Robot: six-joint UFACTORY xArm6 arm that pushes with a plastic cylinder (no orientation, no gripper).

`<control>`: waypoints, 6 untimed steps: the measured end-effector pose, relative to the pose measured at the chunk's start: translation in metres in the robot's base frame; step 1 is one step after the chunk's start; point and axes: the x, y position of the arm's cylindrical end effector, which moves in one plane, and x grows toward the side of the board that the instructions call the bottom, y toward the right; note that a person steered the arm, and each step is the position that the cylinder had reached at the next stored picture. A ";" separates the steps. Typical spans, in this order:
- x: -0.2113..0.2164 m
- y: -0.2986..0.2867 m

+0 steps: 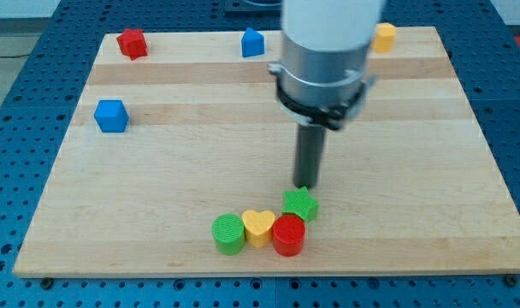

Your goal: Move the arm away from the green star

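The green star [300, 204] lies near the view's bottom centre of the wooden board [157, 171]. My tip [305, 185] stands just above the star's top edge, touching or nearly touching it. To the star's lower left a red cylinder [288, 235], a yellow heart [259, 227] and a green cylinder [228, 233] sit packed in a row against it.
A blue cube [111, 115] sits at the view's left. A red block [132, 43] is at the top left, a blue block [253, 42] at the top centre, and a yellow block [384, 36] at the top right, partly behind the arm.
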 end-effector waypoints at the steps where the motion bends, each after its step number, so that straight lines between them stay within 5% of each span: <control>1: -0.011 -0.061; 4: -0.050 -0.299; 6: -0.123 -0.314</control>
